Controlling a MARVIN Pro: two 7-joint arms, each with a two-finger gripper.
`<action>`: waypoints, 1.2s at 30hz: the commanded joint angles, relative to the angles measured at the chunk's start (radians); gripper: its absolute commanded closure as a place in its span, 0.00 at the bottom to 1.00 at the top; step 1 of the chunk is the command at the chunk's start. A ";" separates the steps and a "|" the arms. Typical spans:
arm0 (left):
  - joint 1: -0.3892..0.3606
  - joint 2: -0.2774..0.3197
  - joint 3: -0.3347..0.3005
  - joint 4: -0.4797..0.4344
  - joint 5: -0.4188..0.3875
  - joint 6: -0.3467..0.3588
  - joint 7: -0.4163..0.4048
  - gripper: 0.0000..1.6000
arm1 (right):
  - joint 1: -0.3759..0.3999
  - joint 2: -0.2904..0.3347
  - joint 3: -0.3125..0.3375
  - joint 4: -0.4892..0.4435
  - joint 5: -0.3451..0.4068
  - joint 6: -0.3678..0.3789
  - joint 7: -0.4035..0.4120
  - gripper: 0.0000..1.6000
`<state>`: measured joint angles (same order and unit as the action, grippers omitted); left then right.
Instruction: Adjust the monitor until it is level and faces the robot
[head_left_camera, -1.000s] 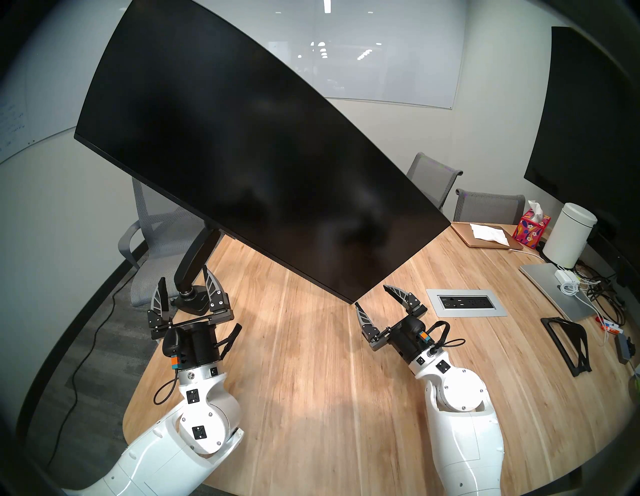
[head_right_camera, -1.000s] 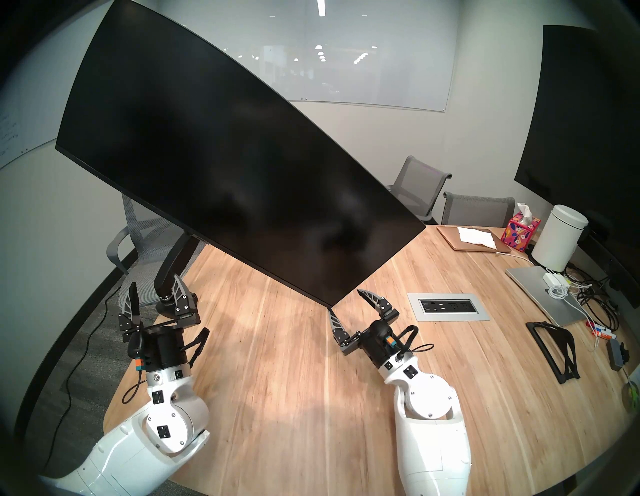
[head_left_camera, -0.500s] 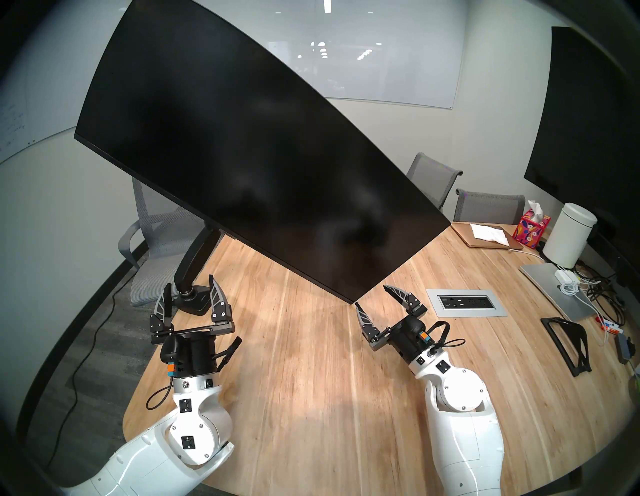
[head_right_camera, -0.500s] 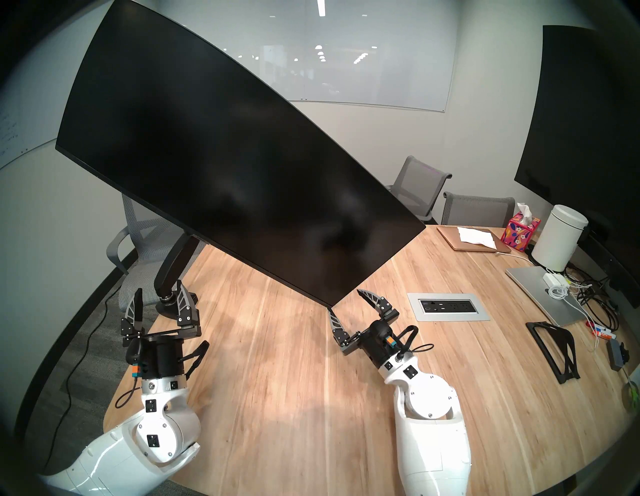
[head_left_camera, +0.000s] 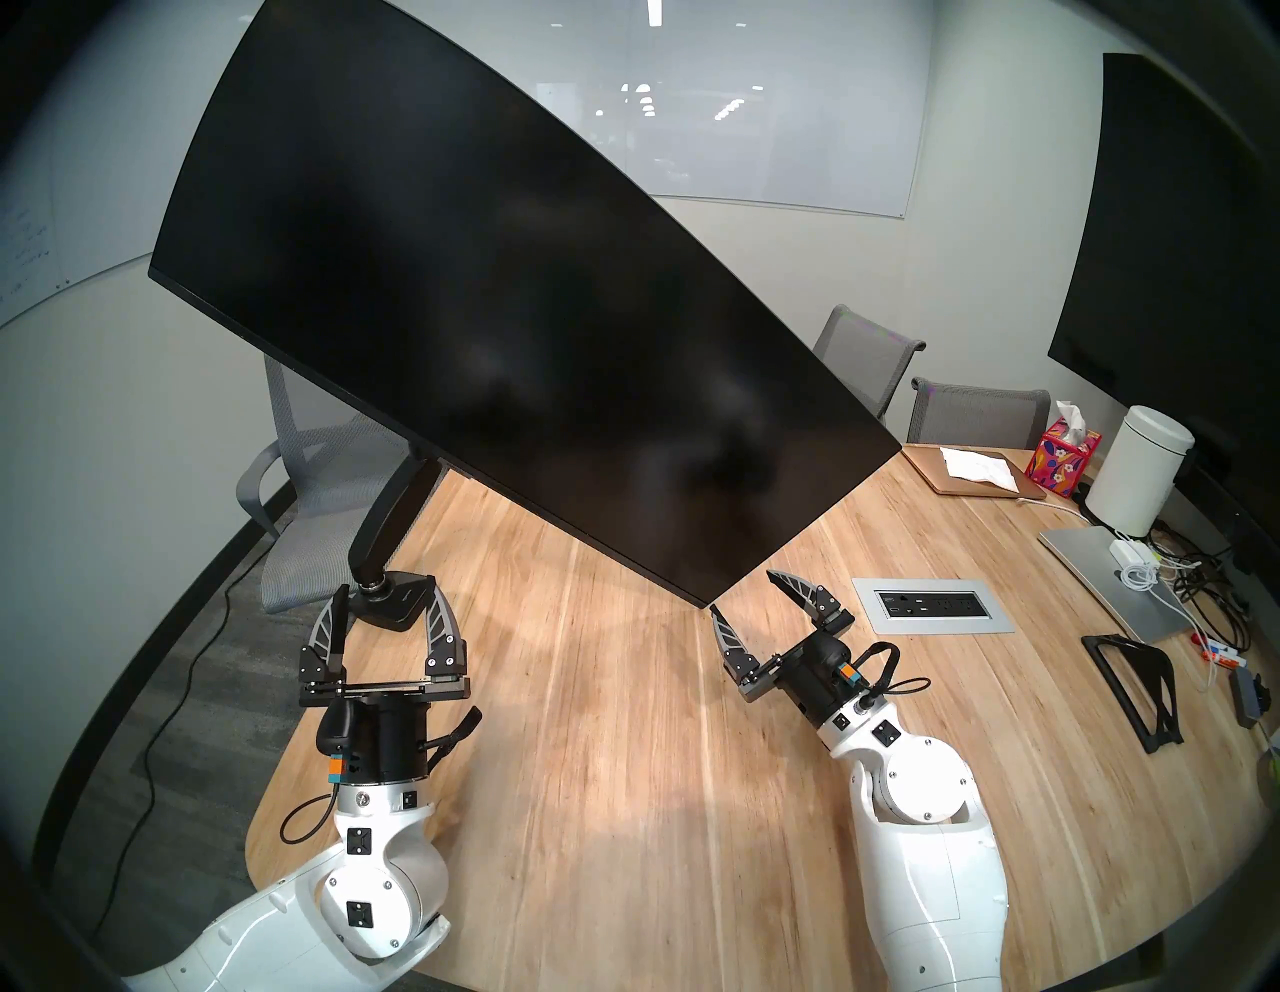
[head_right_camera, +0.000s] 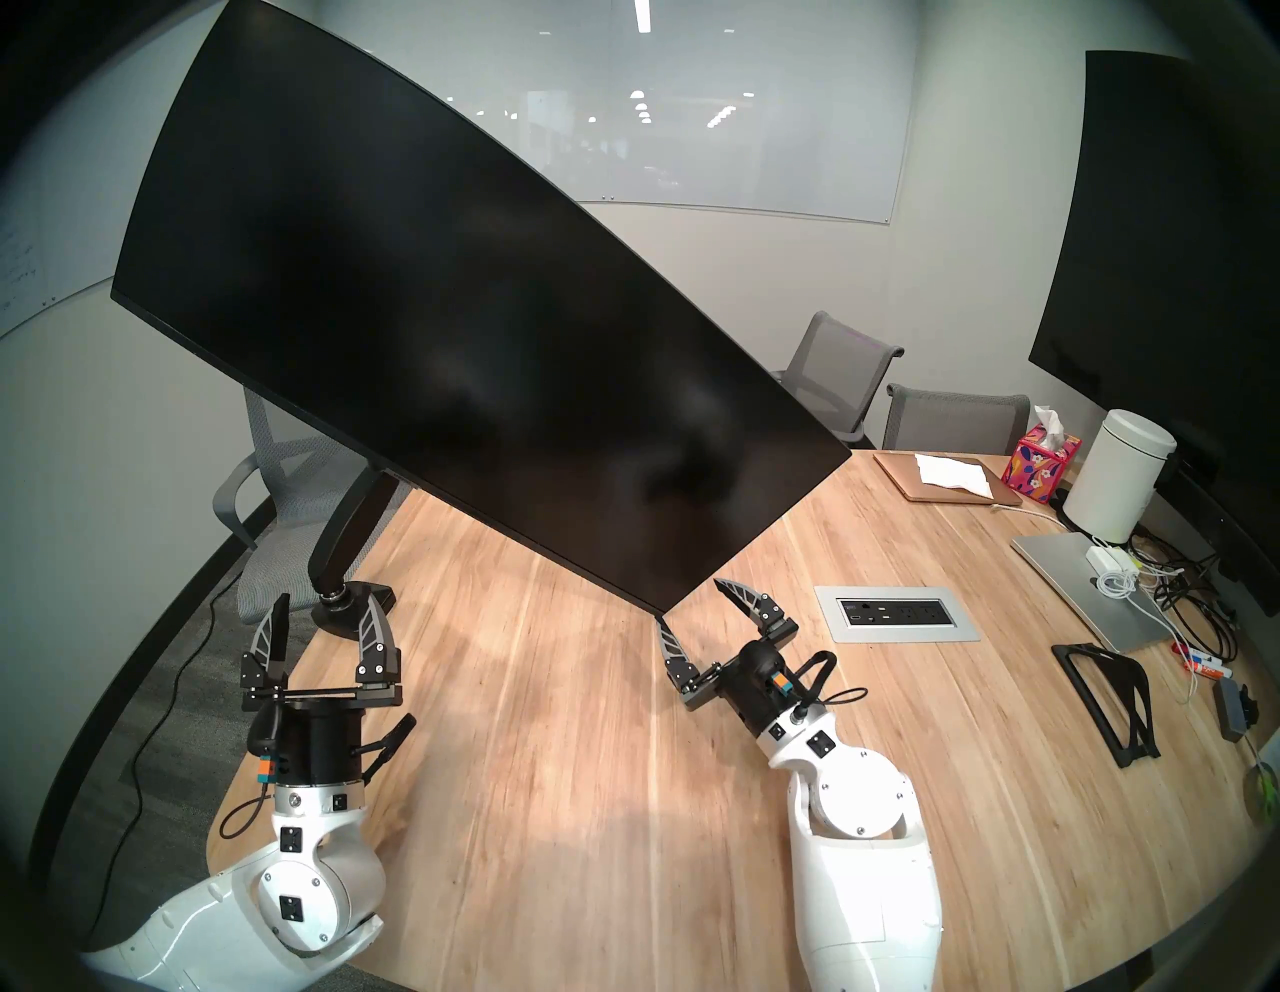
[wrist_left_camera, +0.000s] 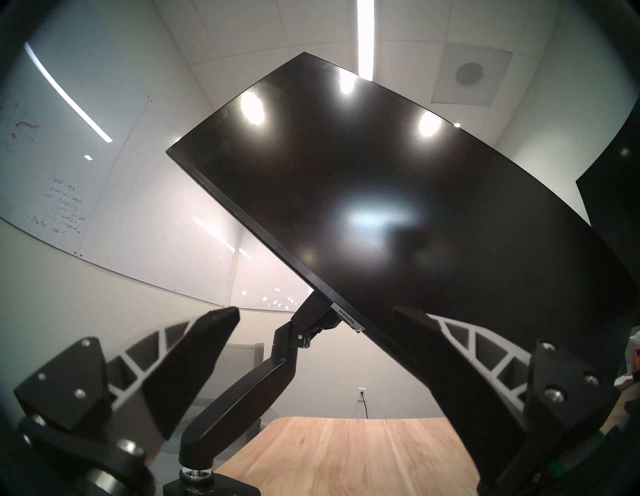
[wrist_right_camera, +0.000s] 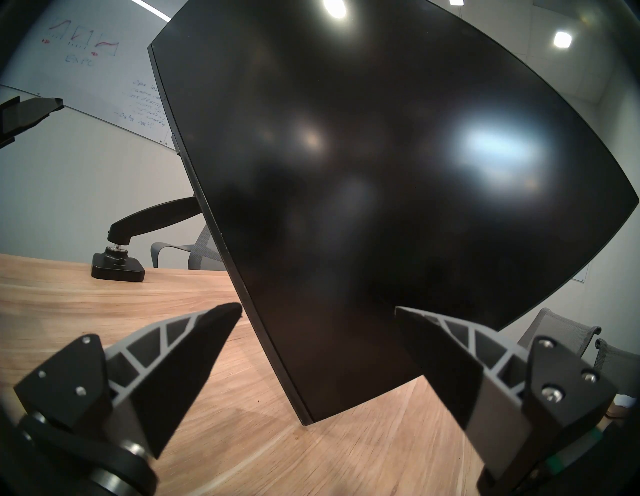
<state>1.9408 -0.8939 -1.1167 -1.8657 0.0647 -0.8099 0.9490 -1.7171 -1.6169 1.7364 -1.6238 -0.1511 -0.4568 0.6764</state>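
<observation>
The monitor (head_left_camera: 499, 312) hangs steeply tilted on its black arm (head_left_camera: 391, 516) above the wooden table (head_left_camera: 623, 727), left end high, lower right corner dipping nearly to the tabletop. Right gripper (head_left_camera: 744, 594) is spread wide, its 2 fingers flanking that low corner (contact unclear). Left gripper (head_left_camera: 383, 601) gapes wide and empty just before the mount base (head_left_camera: 395, 600), holding nothing.

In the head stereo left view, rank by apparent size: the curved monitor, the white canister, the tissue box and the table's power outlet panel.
1. The monitor, by far.
2. The power outlet panel and white canister look alike; I won't rank them.
3. The tissue box, though it sits farther from the camera.
</observation>
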 joint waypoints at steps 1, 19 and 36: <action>0.012 0.021 -0.002 -0.013 0.005 -0.016 -0.009 0.00 | 0.005 -0.001 0.001 -0.016 0.004 -0.001 0.000 0.00; 0.016 0.018 -0.007 -0.013 0.002 -0.017 -0.017 0.00 | 0.005 -0.001 0.001 -0.016 0.004 -0.001 0.000 0.00; 0.016 0.017 -0.008 -0.012 0.001 -0.018 -0.020 0.00 | 0.134 0.028 0.034 0.130 -0.029 -0.006 -0.032 0.00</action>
<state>1.9604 -0.8730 -1.1218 -1.8653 0.0651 -0.8237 0.9259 -1.6621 -1.5999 1.7702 -1.5153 -0.1858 -0.4630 0.6467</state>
